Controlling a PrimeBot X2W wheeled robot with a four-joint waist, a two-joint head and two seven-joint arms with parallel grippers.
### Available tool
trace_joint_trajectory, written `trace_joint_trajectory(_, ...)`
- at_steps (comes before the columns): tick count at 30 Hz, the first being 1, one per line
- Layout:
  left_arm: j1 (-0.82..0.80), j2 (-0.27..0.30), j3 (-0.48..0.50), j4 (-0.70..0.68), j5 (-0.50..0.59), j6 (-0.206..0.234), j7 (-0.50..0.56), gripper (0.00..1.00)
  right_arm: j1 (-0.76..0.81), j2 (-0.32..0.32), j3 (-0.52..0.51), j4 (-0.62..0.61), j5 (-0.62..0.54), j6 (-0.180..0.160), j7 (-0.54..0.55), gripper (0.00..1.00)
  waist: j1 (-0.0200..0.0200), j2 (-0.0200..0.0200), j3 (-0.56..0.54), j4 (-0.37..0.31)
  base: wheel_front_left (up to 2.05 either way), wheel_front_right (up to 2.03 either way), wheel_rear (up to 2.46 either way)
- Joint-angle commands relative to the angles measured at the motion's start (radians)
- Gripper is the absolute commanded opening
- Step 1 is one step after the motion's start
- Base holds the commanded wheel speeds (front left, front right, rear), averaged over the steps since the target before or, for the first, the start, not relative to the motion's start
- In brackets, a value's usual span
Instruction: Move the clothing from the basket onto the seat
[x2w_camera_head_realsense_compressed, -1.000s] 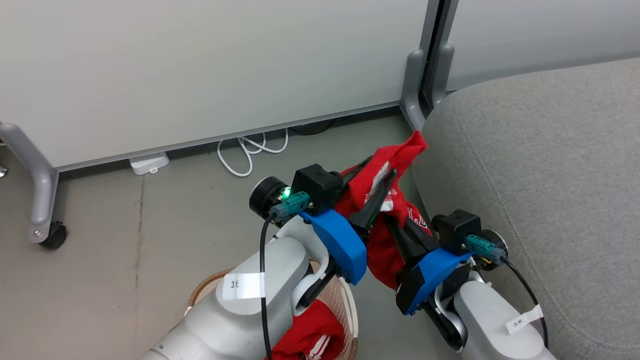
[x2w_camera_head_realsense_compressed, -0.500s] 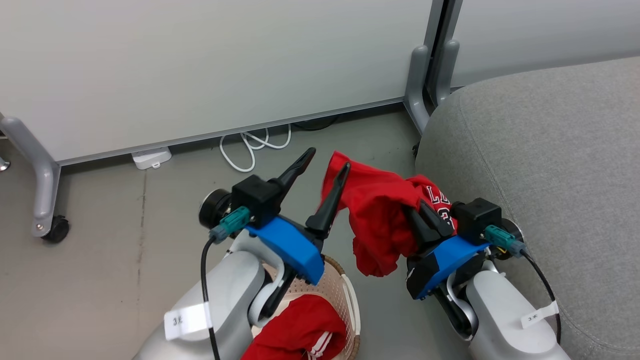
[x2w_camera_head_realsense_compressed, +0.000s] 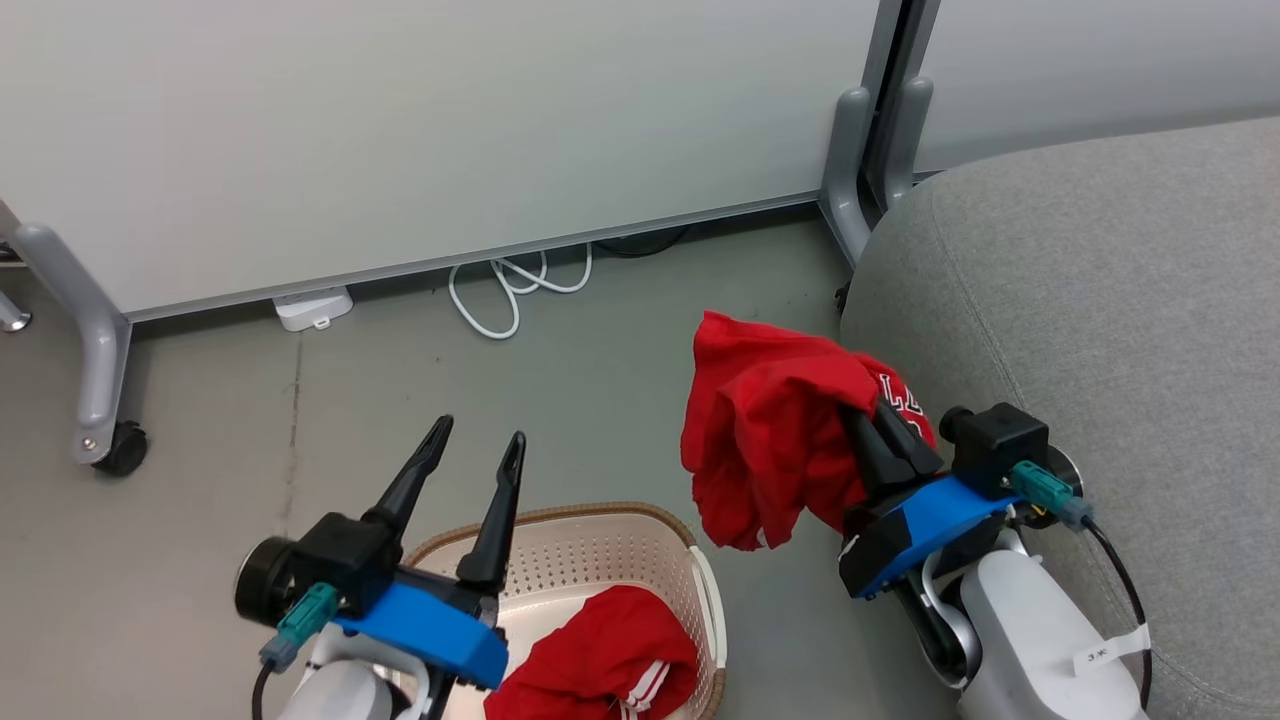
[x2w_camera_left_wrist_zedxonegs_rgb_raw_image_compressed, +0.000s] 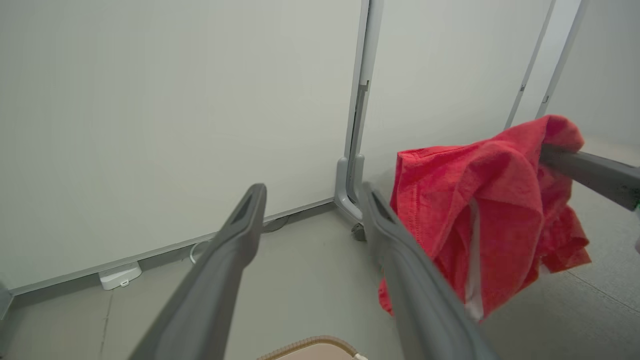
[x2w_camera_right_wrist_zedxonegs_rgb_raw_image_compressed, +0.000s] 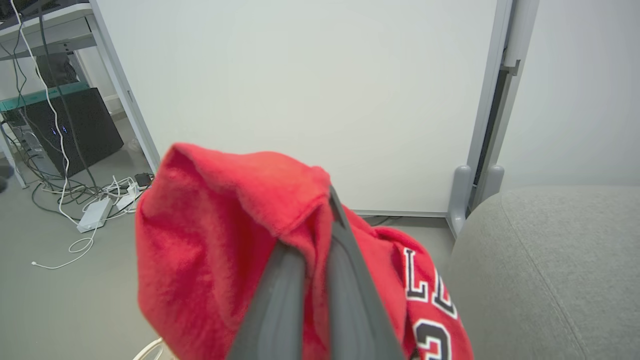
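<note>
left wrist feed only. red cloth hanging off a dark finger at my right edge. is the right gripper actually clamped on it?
Observer: Yes. In the right wrist view the right gripper has both fingers closed together, with the lettered red garment bunched over them.
Operator: is it on the sofa yet?
Observer: Not yet. The head view has it hanging above the floor, just beside the sofa's rounded edge.
Operator: anything in the basket under me?
Observer: One striped red garment lies in it, below and to the right of the open left gripper in the head view.
</note>
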Motion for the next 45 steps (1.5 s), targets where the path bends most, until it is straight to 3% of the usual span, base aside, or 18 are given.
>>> trace_joint_trajectory(1,0.038,-0.005,0.034,-0.015,0.014,-0.008,-0.004,1.0,0.014,-0.002,-0.007,-0.007,-0.008,0.0,-0.003,0.0,0.0,0.0,-0.001,0.0,0.0,0.0,0.0)
trace_joint_trajectory(13,0.087,-0.056,0.122,-0.035,0.096,-0.064,-0.004,1.0,0.025,-0.002,-0.018,-0.018,-0.006,0.0,-0.003,0.0,0.0,0.0,0.0,-0.042,0.0,0.0,0.0)
trace_joint_trajectory(21,0.085,-0.072,0.14,-0.044,0.13,-0.086,-0.004,1.0,0.021,-0.002,-0.016,-0.029,0.01,0.0,-0.003,0.0,0.0,0.0,0.022,-0.155,0.0,0.0,0.0)
trace_joint_trajectory(36,0.068,-0.052,0.143,-0.07,0.151,-0.096,-0.004,1.0,0.041,-0.001,-0.013,-0.059,0.044,0.0,-0.003,0.0,0.0,0.0,0.071,-0.439,0.0,0.0,0.0)
trace_joint_trajectory(45,0.001,-0.034,0.06,-0.053,0.128,-0.094,-0.004,1.0,0.091,-0.001,-0.105,-0.107,0.022,0.0,-0.003,0.0,0.0,0.0,0.103,-0.461,0.0,0.0,0.0)
